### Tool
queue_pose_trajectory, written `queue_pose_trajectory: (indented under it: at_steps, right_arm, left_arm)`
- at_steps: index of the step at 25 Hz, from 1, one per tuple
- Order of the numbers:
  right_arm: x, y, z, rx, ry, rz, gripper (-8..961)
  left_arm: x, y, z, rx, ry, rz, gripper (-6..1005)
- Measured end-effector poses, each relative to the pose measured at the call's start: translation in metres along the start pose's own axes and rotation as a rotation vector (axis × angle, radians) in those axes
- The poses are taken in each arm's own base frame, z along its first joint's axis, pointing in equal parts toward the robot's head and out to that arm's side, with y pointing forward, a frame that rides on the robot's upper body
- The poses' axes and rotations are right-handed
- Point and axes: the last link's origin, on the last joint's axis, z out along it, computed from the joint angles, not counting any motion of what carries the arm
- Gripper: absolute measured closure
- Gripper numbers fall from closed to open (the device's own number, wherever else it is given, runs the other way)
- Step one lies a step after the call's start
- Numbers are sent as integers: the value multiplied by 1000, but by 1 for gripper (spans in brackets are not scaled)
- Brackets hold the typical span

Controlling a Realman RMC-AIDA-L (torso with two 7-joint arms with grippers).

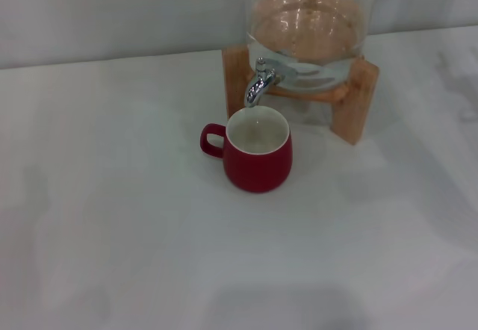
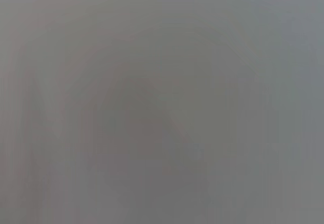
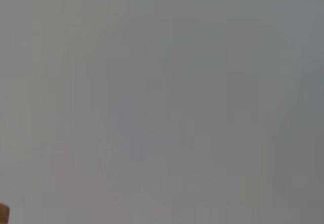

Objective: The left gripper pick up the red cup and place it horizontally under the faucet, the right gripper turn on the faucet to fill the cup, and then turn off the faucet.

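The red cup [image 1: 258,154] stands upright on the white table in the head view, its handle pointing left and its white inside open to the top. Directly above its far rim hangs the spout of the chrome faucet [image 1: 259,83], which is fitted to a clear glass dispenser [image 1: 308,27] on a wooden stand [image 1: 352,106]. I cannot make out any water running from the spout. Neither gripper shows in the head view. Both wrist views show only plain grey surface, apart from a small brown corner [image 3: 3,214] at the edge of the right wrist view.
The white table [image 1: 112,218] spreads out to the left, to the right and in front of the cup. A pale wall runs along the back behind the dispenser.
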Motion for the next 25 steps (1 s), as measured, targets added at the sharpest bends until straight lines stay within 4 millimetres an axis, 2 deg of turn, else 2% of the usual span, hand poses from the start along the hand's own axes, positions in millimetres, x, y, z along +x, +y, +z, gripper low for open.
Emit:
queue_pose_trajectory:
  at_steps: [5,10,15,21,25]
  right_arm:
    - [-5,-6,-17,10,-35,21,279]
    - [-10,-5,-30,-46,-51,149,279]
    - [-13,11,-42,-188,-43,186,279]
    - [-2,43,-58,-450,77,167,279]
    - [2,52,-63,-527,117,162,279]
  left_arm:
    - [-1,-3,4,12,1,-10,264]
    - [-1,-2,7,6,4,-2,264]
    - [0,1,10,1,10,-7,265]
    - [0,3,16,-10,17,4,264]
    - [0,4,20,-20,24,15,263]
